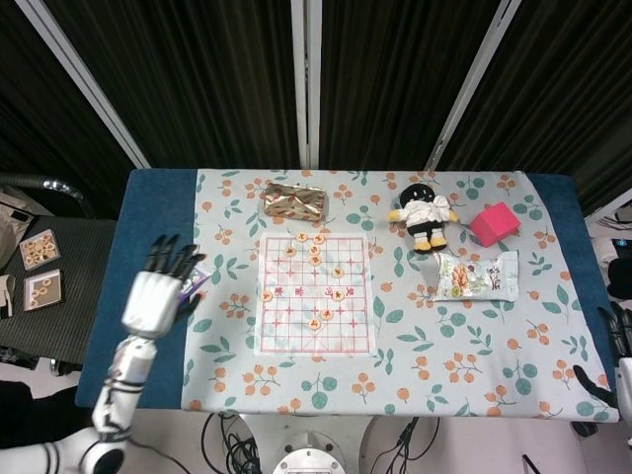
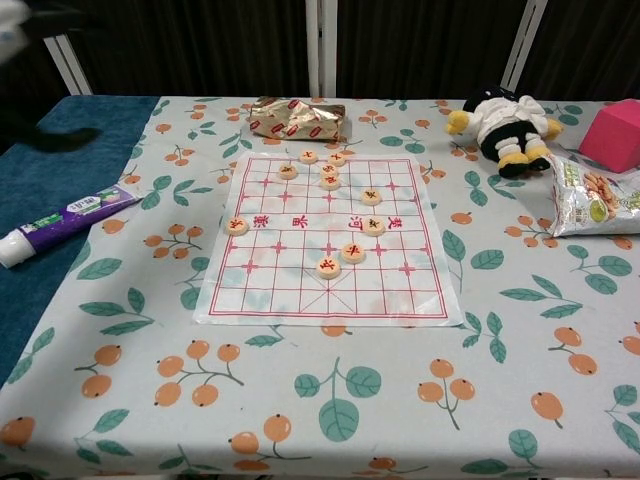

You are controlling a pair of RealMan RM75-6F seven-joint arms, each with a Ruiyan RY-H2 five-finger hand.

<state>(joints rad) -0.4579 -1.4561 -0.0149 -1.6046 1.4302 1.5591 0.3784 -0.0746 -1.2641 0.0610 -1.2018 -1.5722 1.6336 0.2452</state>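
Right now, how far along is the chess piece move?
Looks done: the chess pieces all lie on the board, none in a hand. The left hand is raised off the board, over the table's left edge above the toothpaste tube, fingers spread, holding nothing. The right hand sits at the far right edge, too little showing to judge. Nothing visibly left.
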